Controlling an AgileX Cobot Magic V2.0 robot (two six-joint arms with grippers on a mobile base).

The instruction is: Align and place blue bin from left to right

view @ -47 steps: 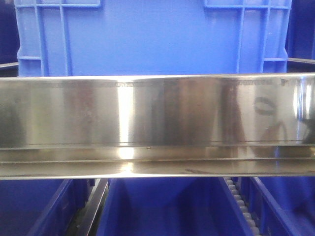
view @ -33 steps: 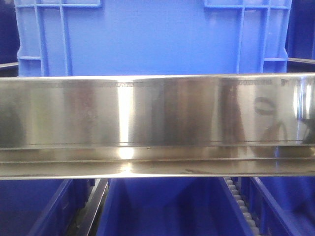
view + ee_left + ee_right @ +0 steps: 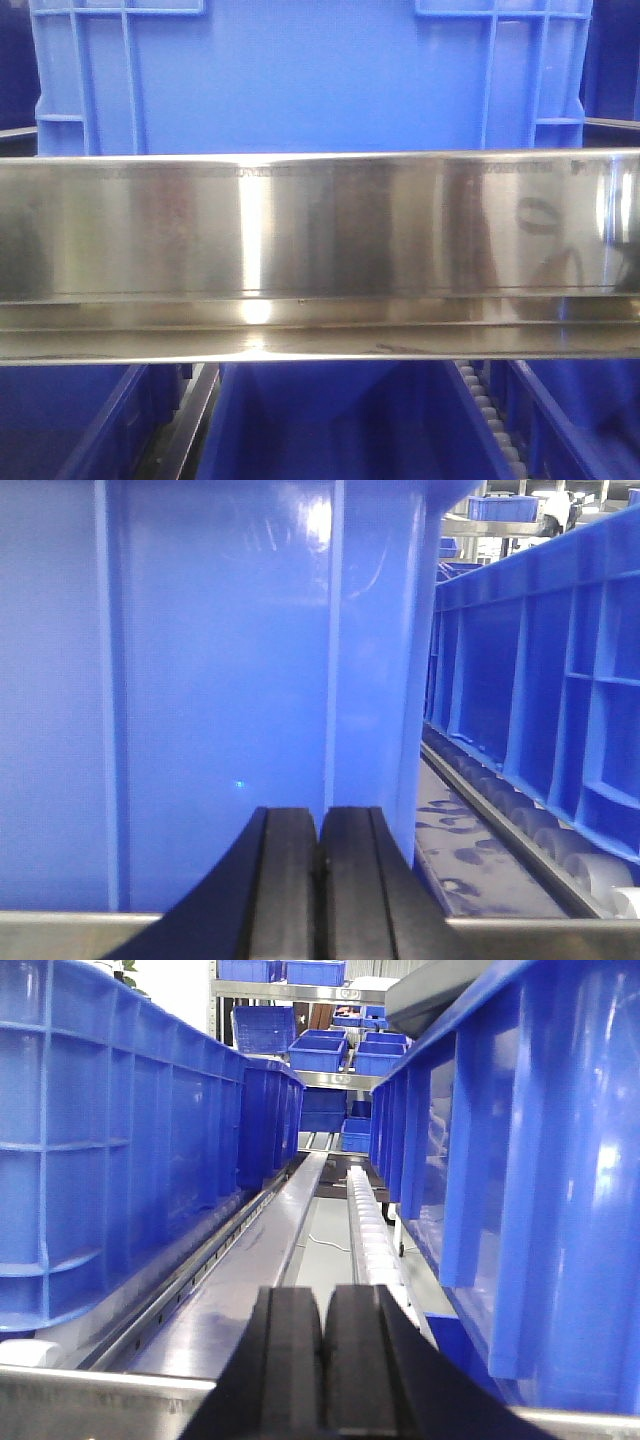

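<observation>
Nothing has shifted in the front view since a moment ago: the blue bin (image 3: 310, 80) sits square behind the steel rail (image 3: 320, 250), filling the middle, with lower crates (image 3: 330, 430) and a roller track (image 3: 490, 420) beneath.

From my left wrist, my left gripper (image 3: 318, 880) has its fingers pressed together with nothing between them. The blue bin's smooth ribbed wall (image 3: 220, 680) stands close ahead; I cannot tell whether I touch it. A neighbouring crate (image 3: 540, 680) runs along the right.

From my right wrist, my right gripper (image 3: 325, 1370) is likewise pinched closed and empty. It points down a lane between a left-hand crate (image 3: 120, 1140) and a right-hand crate (image 3: 540, 1180). Shelves (image 3: 330, 1050) of small crates stand far off.
</observation>
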